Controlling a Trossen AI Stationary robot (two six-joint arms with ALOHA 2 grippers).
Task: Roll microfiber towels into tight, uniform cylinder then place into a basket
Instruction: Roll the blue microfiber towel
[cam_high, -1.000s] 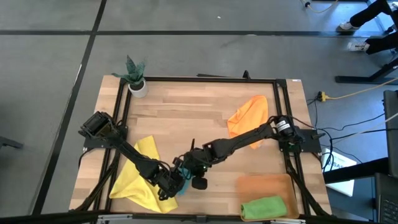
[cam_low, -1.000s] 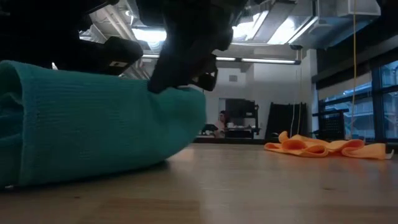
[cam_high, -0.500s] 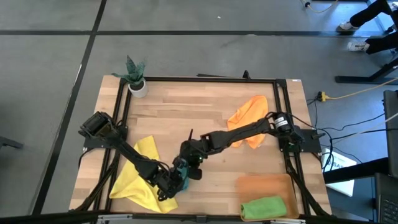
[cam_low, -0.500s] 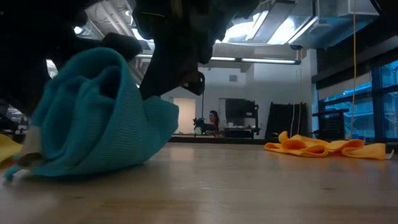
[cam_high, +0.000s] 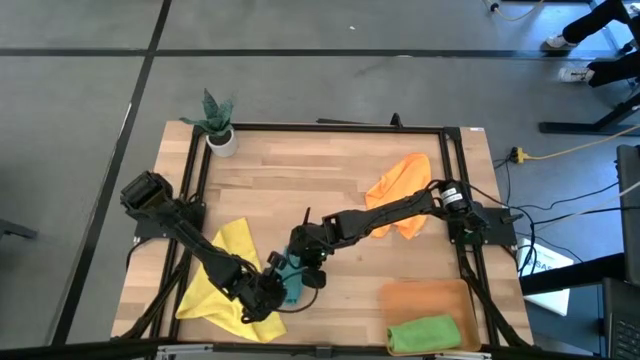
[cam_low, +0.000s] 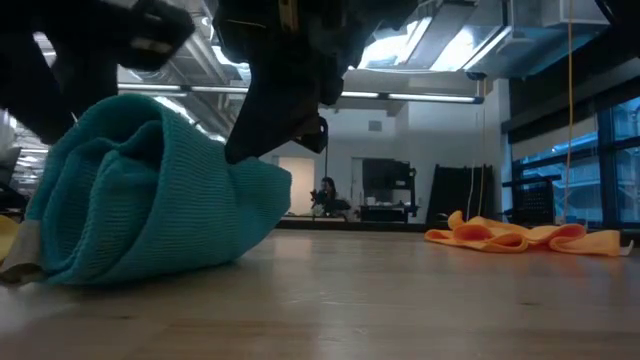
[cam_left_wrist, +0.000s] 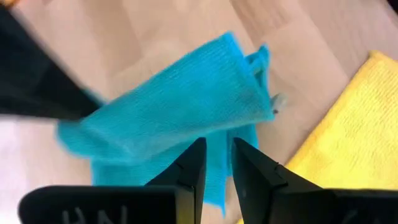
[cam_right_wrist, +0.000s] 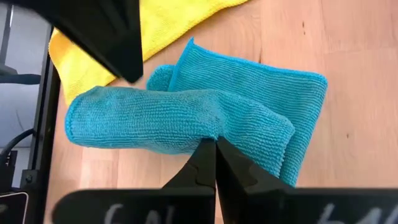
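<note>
Wooden table (cam_high: 330, 190) bears the teal towel (cam_high: 291, 283); right gripper (cam_high: 302, 268) pinches it, left gripper (cam_high: 268, 292) stands slightly parted beside it.

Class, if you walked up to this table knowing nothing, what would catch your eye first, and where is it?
The bunched teal towel near the front middle of the table, with the left gripper and the shut right gripper meeting over it. Next, a rolled green towel in the basket at the front right.
</note>
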